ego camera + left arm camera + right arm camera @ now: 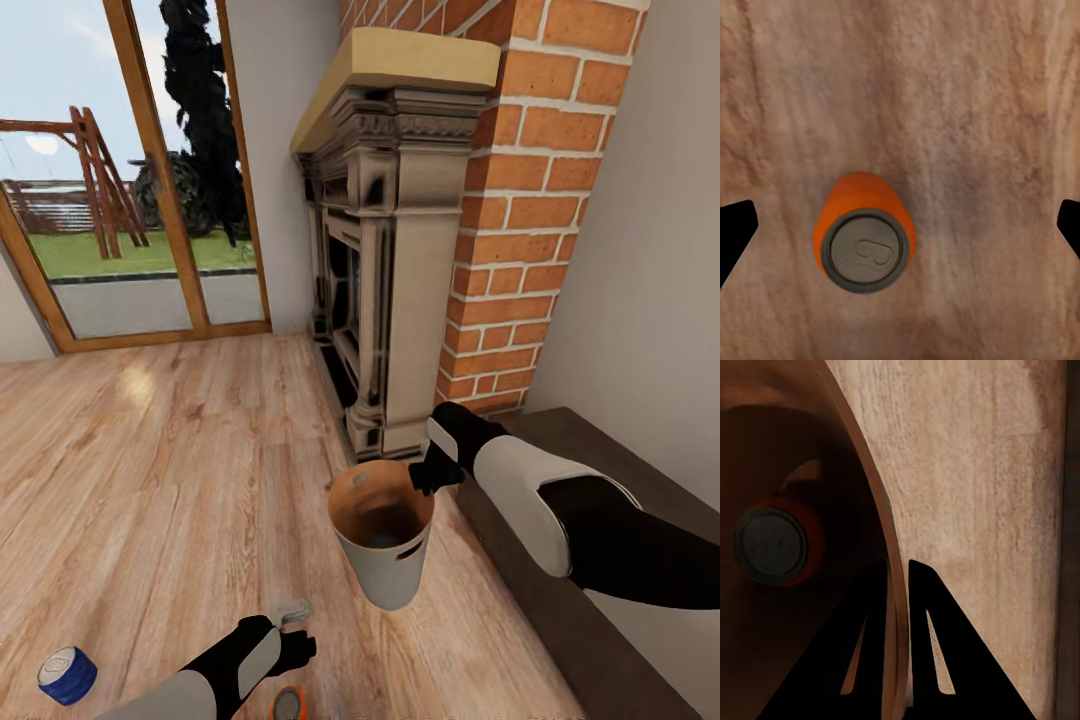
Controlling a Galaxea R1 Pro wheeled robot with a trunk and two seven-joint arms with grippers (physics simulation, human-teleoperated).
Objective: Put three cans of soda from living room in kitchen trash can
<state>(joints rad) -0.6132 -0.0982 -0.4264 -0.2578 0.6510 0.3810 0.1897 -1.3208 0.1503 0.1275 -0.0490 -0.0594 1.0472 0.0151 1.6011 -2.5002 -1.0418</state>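
Upright orange can (862, 241), silver top, between spread left gripper (900, 225) fingers

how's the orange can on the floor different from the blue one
The orange can stands upright on the wood floor under the open left end effector; the blue can also stands upright, farther left, away from both end effectors. They differ in colour: orange body versus dark blue. Both have silver tops.

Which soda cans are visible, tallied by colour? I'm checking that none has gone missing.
Orange cans: 2, one upright on the floor under the left end effector, one inside the trash can.
Dark blue cans: 1, upright on the floor.
Total: 3
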